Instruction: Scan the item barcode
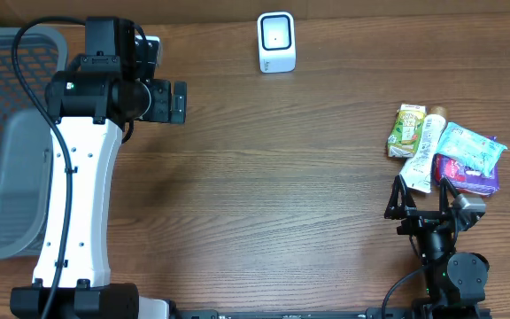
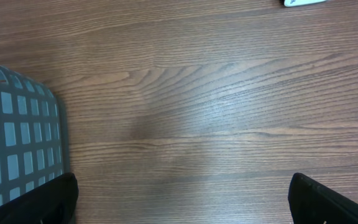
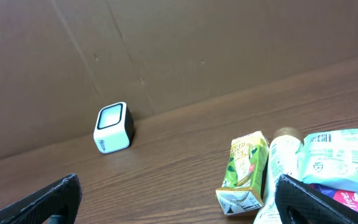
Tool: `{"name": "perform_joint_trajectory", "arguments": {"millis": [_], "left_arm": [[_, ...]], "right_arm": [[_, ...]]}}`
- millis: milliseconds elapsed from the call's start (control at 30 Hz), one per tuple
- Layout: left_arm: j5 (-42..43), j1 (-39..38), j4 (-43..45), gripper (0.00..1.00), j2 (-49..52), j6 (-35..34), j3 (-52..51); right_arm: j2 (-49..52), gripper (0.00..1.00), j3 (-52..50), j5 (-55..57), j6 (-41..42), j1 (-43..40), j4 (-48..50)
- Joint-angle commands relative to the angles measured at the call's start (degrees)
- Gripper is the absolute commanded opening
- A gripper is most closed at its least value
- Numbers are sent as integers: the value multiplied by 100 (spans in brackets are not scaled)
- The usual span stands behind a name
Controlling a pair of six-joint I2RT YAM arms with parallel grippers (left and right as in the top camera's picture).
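— How's the left arm [image 1: 82,204] sitting?

— Stretched up the left side of the table [image 1: 264,195], white link running from its base at the near edge towards the far side. The wrist is bent over next to the grey basket [image 1: 7,133]. The left gripper [image 2: 184,202] looks down on bare wood with its jaws spread wide and nothing between them; its camera catches the basket's mesh wall at one side.

— And the right arm [image 1: 454,270]?

— Folded low at the near right corner. The right gripper [image 3: 182,202] points towards the far wall, jaws wide apart and empty, just short of the goods.

— What's there to scan?

— A small heap on the right side of the table. A green carton [image 1: 406,130] lies on its side with a printed face up, and a white tube [image 1: 425,151] lies touching it. Beside that is a pale blue packet [image 1: 472,149], partly over a purple packet [image 1: 467,175]. I can't pick out a barcode on any of them.

— Where's the scanner [image 1: 276,42]?

— At the far edge, near the middle, well apart from the heap. It's a little white cube with a dark-framed window, standing by the cardboard wall [image 3: 166,50].
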Motion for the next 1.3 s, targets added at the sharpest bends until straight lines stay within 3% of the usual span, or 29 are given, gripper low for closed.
{"name": "perform_joint_trajectory", "arguments": {"millis": [0, 367, 500, 633, 767, 900, 1133, 1267], "left_arm": [[42, -39, 4, 100, -17, 131, 98], [42, -61, 2, 100, -50, 133, 70], [-555, -22, 168, 100, -459, 197, -210], [-402, 48, 1759, 100, -1342, 299, -1453], [431, 122, 3827, 100, -2413, 887, -3156], [1062, 404, 5451, 100, -3565, 970, -4732], [1333, 551, 7486, 99, -5790, 1838, -7350], [1266, 551, 7691, 100, -6806, 1919, -8345]], "right_arm": [[-63, 100, -61, -31, -2, 48, 20], [-63, 100, -61, -31, -2, 48, 20], [-63, 100, -61, -31, -2, 48, 20], [-63, 100, -61, -31, -2, 48, 20], [-63, 100, -61, -31, -2, 48, 20], [-63, 100, -61, -31, -2, 48, 20], [-63, 100, -61, -31, -2, 48, 20], [-63, 100, -61, -31, -2, 48, 20]]}}
